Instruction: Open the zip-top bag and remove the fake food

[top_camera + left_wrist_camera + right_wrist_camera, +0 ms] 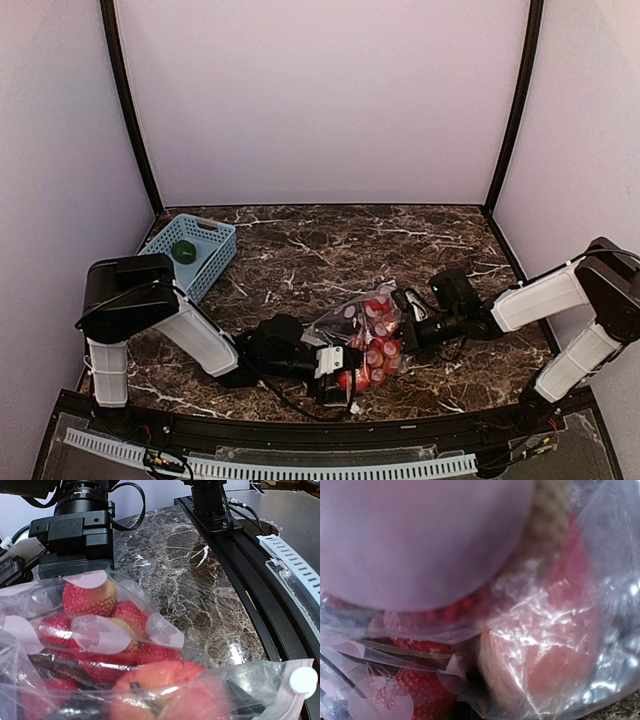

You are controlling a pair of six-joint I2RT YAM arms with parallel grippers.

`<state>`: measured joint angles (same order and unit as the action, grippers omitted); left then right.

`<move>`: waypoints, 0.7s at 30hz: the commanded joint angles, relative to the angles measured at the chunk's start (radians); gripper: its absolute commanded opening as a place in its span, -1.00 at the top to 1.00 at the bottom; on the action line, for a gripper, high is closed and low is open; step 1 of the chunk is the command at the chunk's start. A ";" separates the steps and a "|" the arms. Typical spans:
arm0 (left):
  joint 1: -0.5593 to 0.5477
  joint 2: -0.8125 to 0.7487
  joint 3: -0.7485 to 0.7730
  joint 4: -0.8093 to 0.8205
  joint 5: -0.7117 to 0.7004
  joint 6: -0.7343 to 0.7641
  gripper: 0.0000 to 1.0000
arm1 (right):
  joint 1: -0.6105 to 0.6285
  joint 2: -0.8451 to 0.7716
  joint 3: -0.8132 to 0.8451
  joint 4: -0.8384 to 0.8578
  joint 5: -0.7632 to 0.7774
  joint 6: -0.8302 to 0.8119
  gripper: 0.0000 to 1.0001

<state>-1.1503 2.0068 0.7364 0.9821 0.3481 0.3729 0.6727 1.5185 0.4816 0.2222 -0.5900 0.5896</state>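
Dark marbled worktop [300, 250]: the zip-top bag [362, 335] lies near its front edge, with the fake food [378, 352] inside. The left gripper [338, 368] and right gripper [405, 308] crowd opposite sides of the bag. Whether either is clenched on plastic cannot be told. Opening it well probably means each pinching one lip by the zip strip [295, 695], then pulling apart evenly.

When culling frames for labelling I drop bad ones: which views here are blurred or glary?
Top external: sharp, evenly lit, though the bag is small. Left wrist: strawberries fairly crisp, nearest bag folds soft, white glare on the table. Right wrist: worst, a pale out-of-focus blob fills the upper left, everything behind the plastic is smeared, with glints on the crinkles.
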 commanded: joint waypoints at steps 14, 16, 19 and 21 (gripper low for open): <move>0.150 -0.120 -0.240 0.135 -0.141 -0.109 -0.13 | -0.195 -0.160 -0.048 -0.169 0.007 -0.113 1.00; 0.151 -0.113 -0.245 0.131 -0.155 -0.104 -0.16 | -0.207 -0.166 -0.050 -0.175 0.007 -0.120 1.00; 0.154 -0.106 -0.243 0.110 -0.177 -0.096 -0.31 | -0.212 -0.168 -0.049 -0.179 0.012 -0.122 1.00; 0.153 -0.111 -0.245 0.107 -0.183 -0.099 -0.50 | -0.214 -0.172 -0.048 -0.181 0.016 -0.125 1.00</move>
<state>-1.0058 1.9114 0.5148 1.1267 0.2058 0.2771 0.4747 1.3598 0.4446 0.0814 -0.5980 0.4942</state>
